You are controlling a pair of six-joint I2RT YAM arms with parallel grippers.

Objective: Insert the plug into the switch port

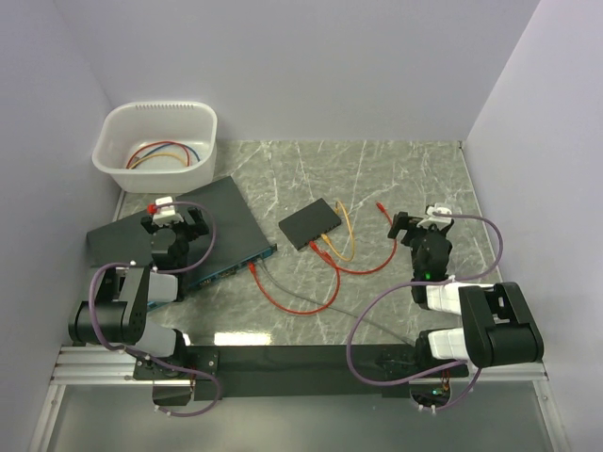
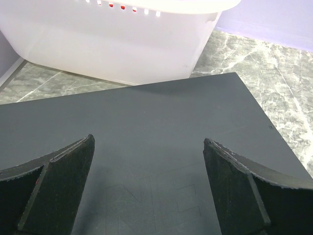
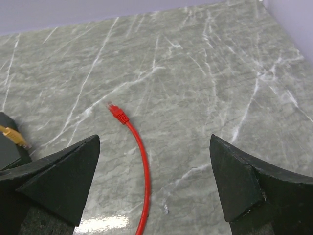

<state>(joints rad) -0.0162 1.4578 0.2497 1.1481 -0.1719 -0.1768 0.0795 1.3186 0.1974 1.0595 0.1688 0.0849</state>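
The plug is a small red connector with a clear tip, lying free on the marble at the end of a thin red cable. In the top view this plug lies just left of my right gripper. The right gripper is open, hovering above the cable with the plug a little ahead of its fingers. The switch is a flat black slab at the left; its ports sit in a row on the teal front face. My left gripper hangs open over the switch top, holding nothing.
A small black box with an orange-yellow cable lies mid-table; its orange plug shows at the right wrist view's left edge. A grey cable runs from the switch front. A white basket holding cables stands back left, just beyond the switch.
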